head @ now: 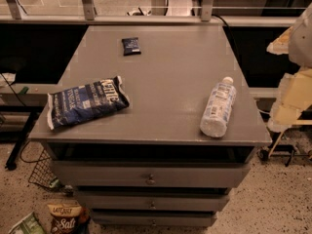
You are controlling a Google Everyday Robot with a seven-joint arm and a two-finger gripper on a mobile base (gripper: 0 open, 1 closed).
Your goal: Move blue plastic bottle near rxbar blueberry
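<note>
- Clear plastic, with a white cap and a pale blue-and-white label: the blue plastic bottle [218, 107] lies on its side near the right front corner of the grey worktop [170, 77]. Its cap points toward the back and its base is close to the front edge.
- It looks light and thin-walled, so a hard squeeze may dent it. Whether it holds liquid cannot be told.
- Round and smooth, it is likely to roll or slip if nudged off-centre, and the worktop's right edge is near.
- The best hold, as I judge it, is across the labelled middle of the body, closing on both long sides. The cap end is narrow and would let the body swing.
- The rxbar blueberry [130, 46], a small dark navy wrapper, lies flat near the back, left of centre, well apart from the bottle.
- A crinkled blue chip bag [87, 101] lies at the left front, off the straight line between them.
- The hand [294, 99] sits at the right border of the view, beside the worktop and clear of the bottle. Nothing can be seen in it, and I cannot tell how far open it is.
</note>
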